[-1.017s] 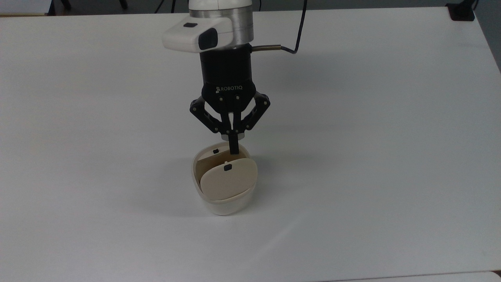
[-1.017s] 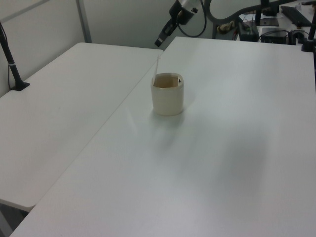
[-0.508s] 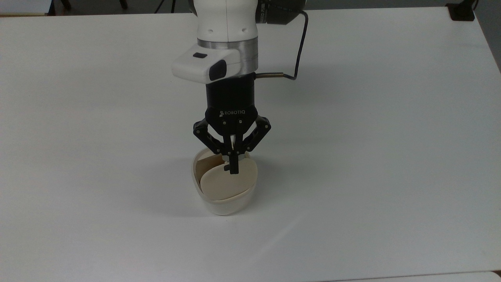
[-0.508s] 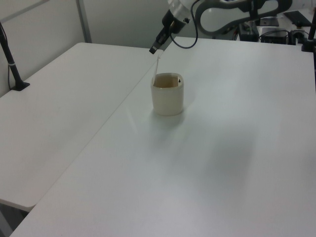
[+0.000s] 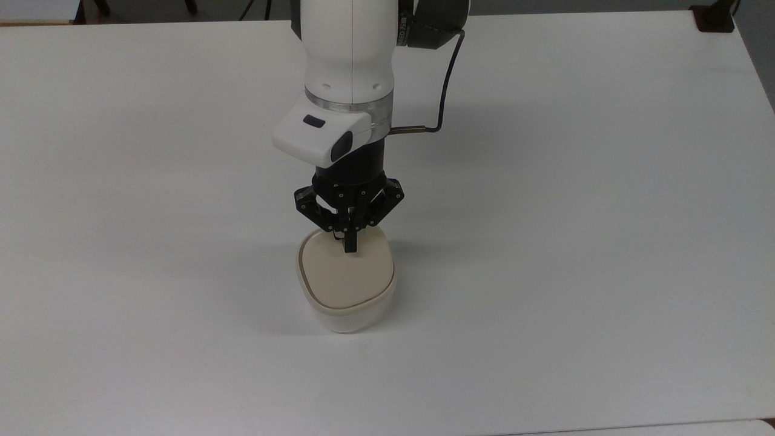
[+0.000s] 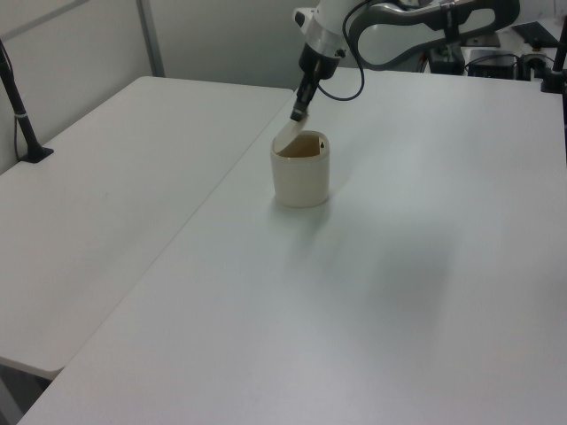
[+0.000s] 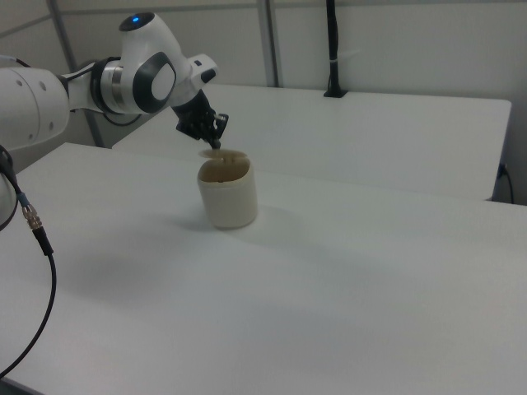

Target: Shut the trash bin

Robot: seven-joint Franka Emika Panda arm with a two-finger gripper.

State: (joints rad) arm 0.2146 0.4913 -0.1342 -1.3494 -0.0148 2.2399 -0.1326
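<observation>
Cream-white plastic makes up the trash bin (image 5: 346, 284), which stands a little below the middle of the top view on the white table (image 5: 581, 230); in the left view it sits just above centre, in the right view left of centre. It looks light and stiff, so a sideways shove could easily slide or tip it on the smooth table. Its flat beige lid (image 5: 346, 272) seems thin, rigid and free on its hinge, so it should need only a gentle downward press rather than any pinch. The best place to push is probably the lid's upper face, away from the hinge, with the force straight down so the bin stays put.

From above, the lid appears to cover nearly the whole opening. In the left view and the right view, though, the brown inside of the bin shows and the lid stands tilted above the rim, so I judge it not yet fully seated.

The claw (image 5: 350, 243) points down with its fingers pressed together, pinching nothing. Its tip meets the lid near the far edge, at the top of the lid in the top view.
</observation>
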